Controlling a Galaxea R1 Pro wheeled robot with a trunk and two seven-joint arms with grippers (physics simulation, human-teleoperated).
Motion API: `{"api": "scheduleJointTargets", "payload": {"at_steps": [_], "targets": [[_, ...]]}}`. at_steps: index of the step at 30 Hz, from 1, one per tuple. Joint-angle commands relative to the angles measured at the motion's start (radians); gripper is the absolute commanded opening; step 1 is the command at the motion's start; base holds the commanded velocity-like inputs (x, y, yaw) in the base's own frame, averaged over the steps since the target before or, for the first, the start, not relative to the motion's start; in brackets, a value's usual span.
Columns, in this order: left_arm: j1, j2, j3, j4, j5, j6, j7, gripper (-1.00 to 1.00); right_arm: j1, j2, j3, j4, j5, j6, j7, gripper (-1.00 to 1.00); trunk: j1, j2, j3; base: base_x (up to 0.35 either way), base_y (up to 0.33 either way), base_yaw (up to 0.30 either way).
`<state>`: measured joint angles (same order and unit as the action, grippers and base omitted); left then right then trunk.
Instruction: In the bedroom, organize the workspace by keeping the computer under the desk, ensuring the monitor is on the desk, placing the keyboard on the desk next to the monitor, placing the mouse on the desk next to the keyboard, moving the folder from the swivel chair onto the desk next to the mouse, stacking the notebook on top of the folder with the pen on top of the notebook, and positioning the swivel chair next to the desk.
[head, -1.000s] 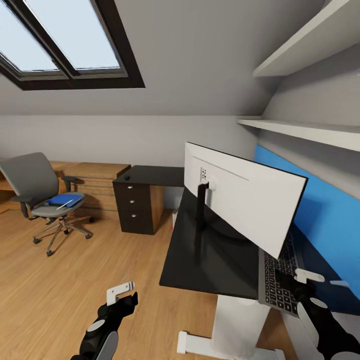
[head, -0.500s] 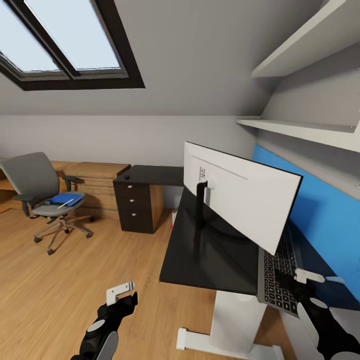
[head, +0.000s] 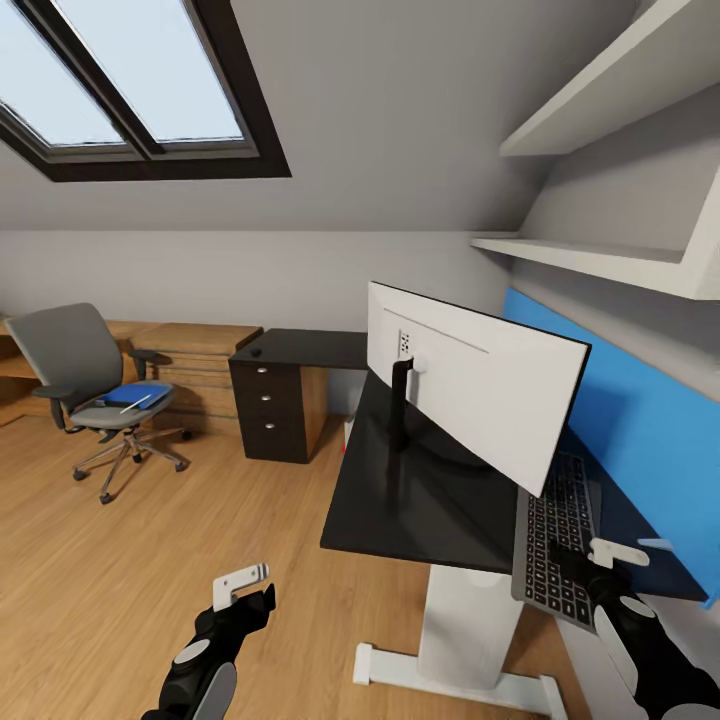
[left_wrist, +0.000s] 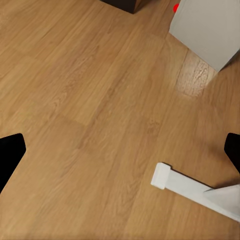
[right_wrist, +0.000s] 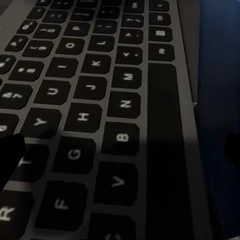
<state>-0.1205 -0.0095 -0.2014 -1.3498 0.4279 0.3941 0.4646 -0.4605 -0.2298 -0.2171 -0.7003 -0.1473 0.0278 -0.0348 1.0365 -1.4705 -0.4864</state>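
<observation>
While the right gripper (head: 598, 562) hovers over the keyboard (head: 558, 535) (jaws' spread unclear), the left gripper (head: 243, 590) hangs wide-jawed above the floor (left_wrist: 85, 100), empty.

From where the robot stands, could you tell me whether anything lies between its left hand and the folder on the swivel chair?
Nothing visible does: bare wooden floor separates the left hand from the swivel chair, where the folder lies on the seat.

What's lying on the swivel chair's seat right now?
On the swivel chair seat lies the blue folder with the white pen on top; anything beneath the folder is hidden.
</observation>
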Motion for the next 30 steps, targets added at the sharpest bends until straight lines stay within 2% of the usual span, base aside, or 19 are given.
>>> {"api": "scheduleJointTargets", "payload": {"at_steps": [1,12,30], "targets": [[-0.001,0.0,-0.002,-0.002,0.009,0.002,0.009,1.0,0.0,0.0,0.002,0.033,-0.012,0.003,-0.003,1.0,0.0,-0.001,-0.001,-0.002,0.0,0.0],[-0.001,0.0,-0.001,-0.001,0.009,0.003,0.008,1.0,0.0,0.0,0.002,0.033,-0.012,0.003,-0.003,1.0,0.0,-0.001,-0.001,-0.153,0.0,0.0],[-0.001,-0.001,-0.002,-0.001,0.01,0.003,0.009,1.0,0.0,0.0,0.002,0.033,-0.012,0.003,-0.003,1.0,0.0,-0.001,-0.001,-0.008,0.0,0.0]]}}
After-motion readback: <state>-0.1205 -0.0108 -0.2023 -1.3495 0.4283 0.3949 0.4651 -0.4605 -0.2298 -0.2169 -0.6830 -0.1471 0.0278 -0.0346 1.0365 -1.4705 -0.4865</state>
